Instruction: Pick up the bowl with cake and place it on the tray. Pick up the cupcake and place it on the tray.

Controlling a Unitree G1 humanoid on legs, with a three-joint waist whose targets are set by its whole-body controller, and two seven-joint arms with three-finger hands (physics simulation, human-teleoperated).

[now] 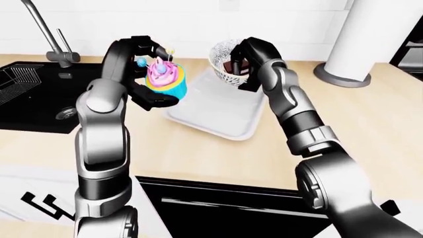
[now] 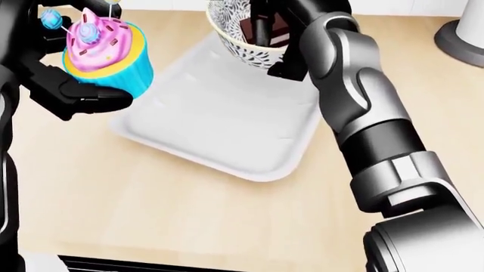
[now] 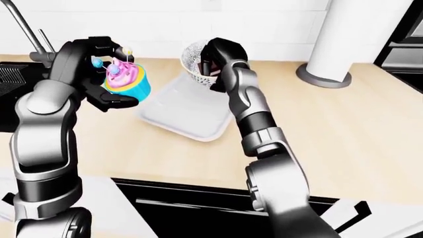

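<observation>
Holding both items aloft over the wooden counter [image 2: 189, 221], the robot is carrying the cupcake [image 2: 106, 51] in its left hand [image 2: 57, 68], black fingers curled closed around the blue wrapper just off the left edge of the white tray [image 2: 227, 124], which is lying bare. Farther up the head view, the right hand [image 2: 283, 34] is pinching the rim of the patterned bowl with cake [image 2: 245, 37], closed on it above the tray's far end. Judging from this, the right hand should be lowering the bowl down onto the tray, and the left hand should be keeping the cupcake still off the tray's left edge.
</observation>
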